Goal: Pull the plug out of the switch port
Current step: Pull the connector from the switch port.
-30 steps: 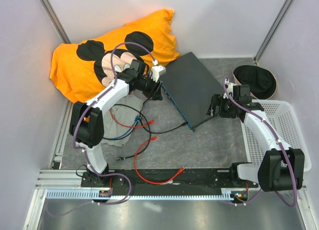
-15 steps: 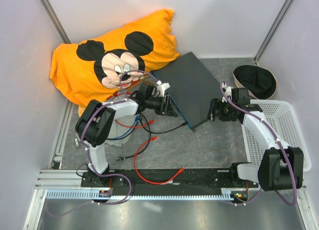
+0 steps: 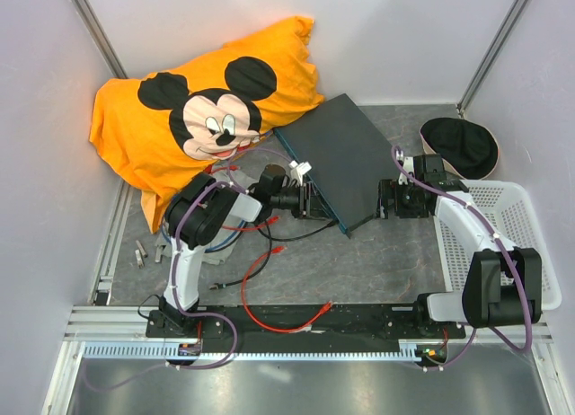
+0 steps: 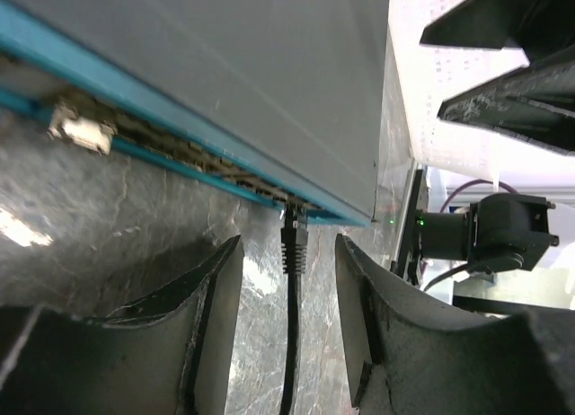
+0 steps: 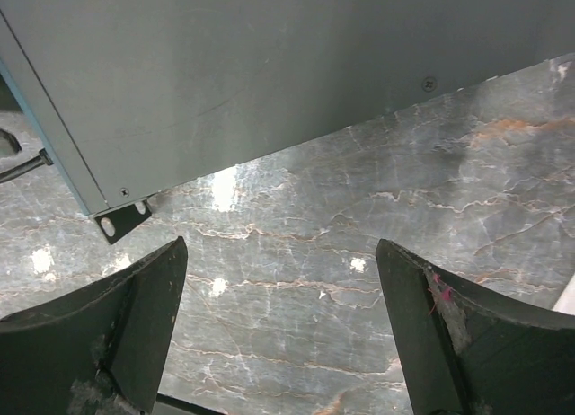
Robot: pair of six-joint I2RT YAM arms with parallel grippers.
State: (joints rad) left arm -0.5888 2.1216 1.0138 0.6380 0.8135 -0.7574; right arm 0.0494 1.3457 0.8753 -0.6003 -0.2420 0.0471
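Now switch [image 3: 337, 159] flat on table [image 3: 359, 262], 2 o'clock of centre. Black plug [image 4: 293, 228] in teal face near 5 o'clock corner. Left gripper [image 4: 287, 253] parted narrowly, straddling plug, no grip. Right gripper [image 5: 280, 253] wide, empty, at switch's 3 o'clock edge.

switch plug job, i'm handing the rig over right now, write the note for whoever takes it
Left hand: open, fingers either side of the black plug, not gripping it.
Right hand: open, empty, beside the switch's near corner.
Plug sits in a port at the near end of the teal face.
Done: left hand lined up. Left: close on the plug, pull it straight out.
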